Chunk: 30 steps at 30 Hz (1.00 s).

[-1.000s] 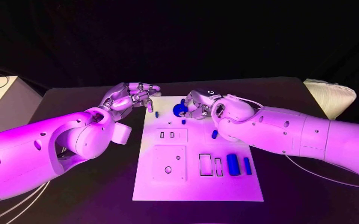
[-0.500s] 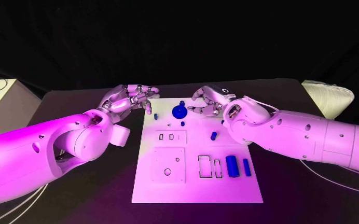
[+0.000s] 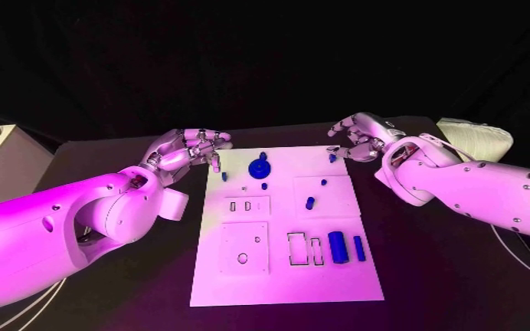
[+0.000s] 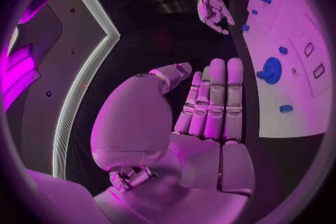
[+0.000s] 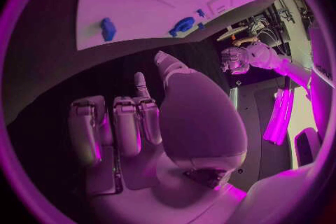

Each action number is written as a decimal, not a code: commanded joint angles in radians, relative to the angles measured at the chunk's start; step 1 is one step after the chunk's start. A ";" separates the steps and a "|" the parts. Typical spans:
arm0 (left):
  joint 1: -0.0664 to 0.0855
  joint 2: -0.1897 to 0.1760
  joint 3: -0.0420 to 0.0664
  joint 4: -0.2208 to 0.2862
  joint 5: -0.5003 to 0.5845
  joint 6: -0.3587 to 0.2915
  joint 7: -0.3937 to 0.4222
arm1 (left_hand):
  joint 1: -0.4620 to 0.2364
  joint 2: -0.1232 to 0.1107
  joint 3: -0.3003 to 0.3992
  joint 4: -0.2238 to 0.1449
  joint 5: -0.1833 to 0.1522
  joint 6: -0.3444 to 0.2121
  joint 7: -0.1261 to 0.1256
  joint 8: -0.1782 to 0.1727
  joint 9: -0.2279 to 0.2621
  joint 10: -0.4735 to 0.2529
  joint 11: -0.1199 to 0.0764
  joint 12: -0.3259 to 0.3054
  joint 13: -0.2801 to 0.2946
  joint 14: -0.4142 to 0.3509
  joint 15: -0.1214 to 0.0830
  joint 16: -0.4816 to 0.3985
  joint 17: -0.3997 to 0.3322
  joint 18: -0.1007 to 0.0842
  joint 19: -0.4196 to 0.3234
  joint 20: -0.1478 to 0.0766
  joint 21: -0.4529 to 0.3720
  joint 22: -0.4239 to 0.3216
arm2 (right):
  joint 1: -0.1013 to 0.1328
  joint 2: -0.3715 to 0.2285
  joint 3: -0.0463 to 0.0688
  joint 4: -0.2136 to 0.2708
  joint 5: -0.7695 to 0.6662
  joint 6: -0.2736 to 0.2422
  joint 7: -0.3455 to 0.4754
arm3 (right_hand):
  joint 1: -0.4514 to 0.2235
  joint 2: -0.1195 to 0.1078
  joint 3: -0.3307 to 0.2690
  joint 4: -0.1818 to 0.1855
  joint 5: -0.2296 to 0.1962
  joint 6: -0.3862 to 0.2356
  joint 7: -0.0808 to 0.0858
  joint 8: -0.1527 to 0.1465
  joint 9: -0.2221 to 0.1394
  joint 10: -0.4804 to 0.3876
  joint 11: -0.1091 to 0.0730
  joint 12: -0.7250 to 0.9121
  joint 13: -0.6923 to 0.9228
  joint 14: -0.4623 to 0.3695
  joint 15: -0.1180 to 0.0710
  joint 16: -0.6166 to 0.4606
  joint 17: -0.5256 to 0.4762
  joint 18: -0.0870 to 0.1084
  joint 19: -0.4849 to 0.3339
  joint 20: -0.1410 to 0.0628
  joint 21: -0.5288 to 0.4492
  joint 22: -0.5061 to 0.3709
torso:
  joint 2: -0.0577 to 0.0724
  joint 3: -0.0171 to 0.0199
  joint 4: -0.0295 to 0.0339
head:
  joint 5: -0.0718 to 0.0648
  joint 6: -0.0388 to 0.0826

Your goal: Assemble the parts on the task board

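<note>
1. Head view: the left hand (image 3: 190, 147) hangs loosely curled and empty at the board's (image 3: 287, 270) far left corner; the round blue wheel (image 3: 260, 168) lies flat just beside its fingertips, nearer it than the right hand (image 3: 359, 137), which hangs curled, empty.
2. Left wrist view: fingers (image 4: 217, 95) straight, pressed together, holding nothing; wheel (image 4: 271, 70) just beyond them.
3. Right wrist view: fingers (image 5: 115, 123) folded inward, empty; wheel (image 5: 182, 25) well beyond.

A dark tabletop (image 3: 122, 285) carries the white task board (image 3: 276, 277), which lies flat in its middle (long side running away from the robot). At the tabletop's far right corner sits a pale ribbed object (image 3: 477, 138), well apart from the board; what it is cannot be told.
</note>
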<state>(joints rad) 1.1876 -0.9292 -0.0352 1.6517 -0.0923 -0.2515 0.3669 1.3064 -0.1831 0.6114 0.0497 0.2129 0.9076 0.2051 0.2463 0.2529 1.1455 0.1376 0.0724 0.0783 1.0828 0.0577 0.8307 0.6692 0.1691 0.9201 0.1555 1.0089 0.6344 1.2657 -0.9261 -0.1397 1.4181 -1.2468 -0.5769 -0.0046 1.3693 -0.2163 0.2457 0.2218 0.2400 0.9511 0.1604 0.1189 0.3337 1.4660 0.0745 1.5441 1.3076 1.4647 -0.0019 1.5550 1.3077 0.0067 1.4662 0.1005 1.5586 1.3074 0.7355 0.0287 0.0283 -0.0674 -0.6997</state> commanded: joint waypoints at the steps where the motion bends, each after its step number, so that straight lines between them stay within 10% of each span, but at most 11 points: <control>1: 0.000 0.003 0.001 0.001 0.000 0.020 0.005 | 0.007 0.003 0.008 0.000 -0.005 -0.004 0.001 0.003 0.001 -0.006 -0.002 -0.005 -0.001 -0.009 0.001 0.007 -0.002 0.015 -0.005 0.000 0.007 0.001 | -0.002 -0.017 0.000 -0.025 0.054 0.071 0.101 | 0.017 -0.004 -0.005 -0.009 -0.010 -0.013 0.003 -0.008 -0.003 0.075 0.005 -0.007 0.234 0.096 0.006 0.003 0.220 -0.002 0.095 0.006 -0.004 0.249 | 0.001 0.0025 -0.0015 | -0.007 0.000; 30: 0.000 0.009 0.001 -0.012 -0.002 0.026 0.004 | 0.007 0.003 0.009 -0.001 -0.005 -0.005 0.001 0.003 0.001 -0.006 -0.002 -0.005 -0.001 -0.009 0.001 0.007 -0.002 0.016 -0.007 0.000 0.008 0.002 | -0.057 0.070 -0.003 -0.204 0.001 0.122 0.113 | 0.086 0.016 -0.039 -0.005 -0.005 -0.033 0.013 -0.027 -0.008 0.073 0.014 -0.008 0.233 0.098 0.016 0.005 0.228 -0.001 0.094 0.016 -0.007 0.247 | 0.001 -0.0013 0.0020 | -0.012 -0.013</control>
<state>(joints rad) 1.1869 -0.9213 -0.0354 1.6386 -0.0926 -0.2439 0.3662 1.3064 -0.1831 0.6143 0.0468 0.2129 0.9077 0.2051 0.2463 0.2525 1.1455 0.1376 0.0724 0.0783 1.0791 0.0613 0.8347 0.6681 0.1692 0.9201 0.1554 1.0137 0.6355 1.2098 -0.8581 -0.1424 1.2164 -1.2357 -0.4807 0.0978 1.4477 -0.2001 0.2014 0.2193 0.2306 0.9148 0.1745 0.0924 0.3252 1.4664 0.0819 1.5325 1.3074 1.4647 0.0055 1.5550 1.3075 0.0067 1.4662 0.1077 1.5546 1.3080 0.7363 0.0274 0.0310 -0.0800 -0.7110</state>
